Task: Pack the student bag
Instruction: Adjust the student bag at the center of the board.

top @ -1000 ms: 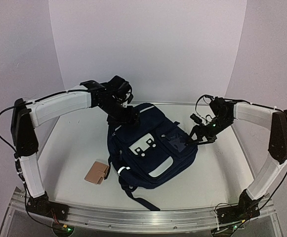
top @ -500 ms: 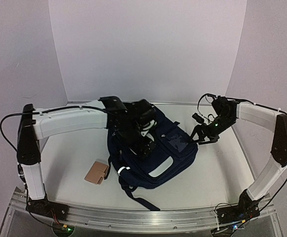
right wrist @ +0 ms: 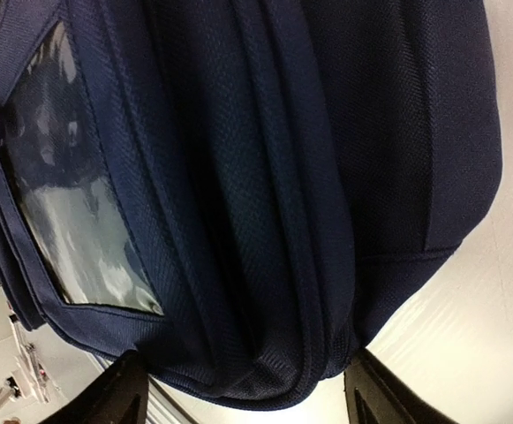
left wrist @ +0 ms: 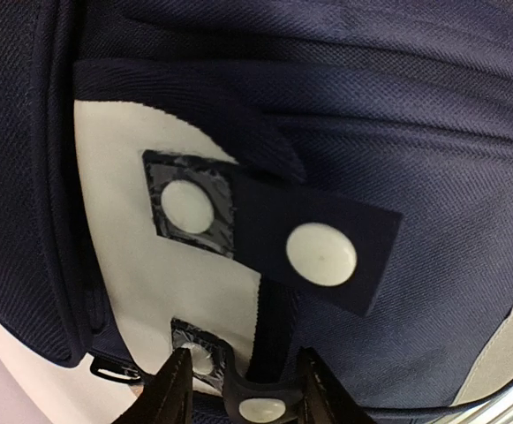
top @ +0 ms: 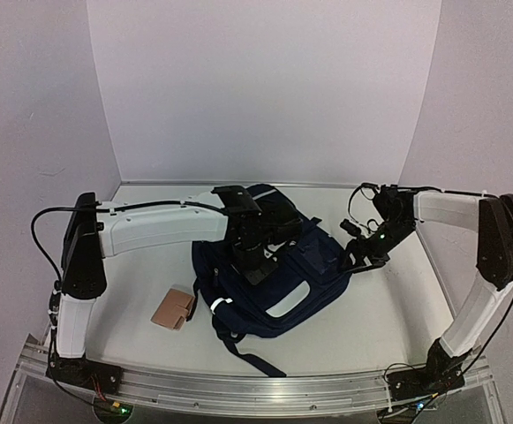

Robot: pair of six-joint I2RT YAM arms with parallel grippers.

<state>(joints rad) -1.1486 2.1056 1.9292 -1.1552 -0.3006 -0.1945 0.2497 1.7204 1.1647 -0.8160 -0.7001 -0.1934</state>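
The student bag [top: 278,287], dark navy with a white patch, lies flat in the middle of the table. My left gripper [top: 258,258] hangs low over its front pocket. In the left wrist view the bag [left wrist: 433,132] fills the frame, and my left gripper [left wrist: 247,397] stands open, its jaws narrowed around a dark strap tab with a white snap [left wrist: 263,408]. A small gap shows beside the left finger. My right gripper [top: 359,256] is at the bag's right side. There the bag [right wrist: 282,177] bulges between the wide, open jaws of my right gripper [right wrist: 252,397].
A small tan pouch [top: 173,309] lies on the table left of the bag. A black strap [top: 249,355] trails toward the front metal rail [top: 256,390]. White walls stand behind and on both sides. A clear window pocket [right wrist: 71,221] shows on the bag's side.
My left arm swung from behind the bag's top down onto the front pocket, and its jaws narrowed around the snap tab. My right gripper edged in against the bag's side, narrowing slightly.
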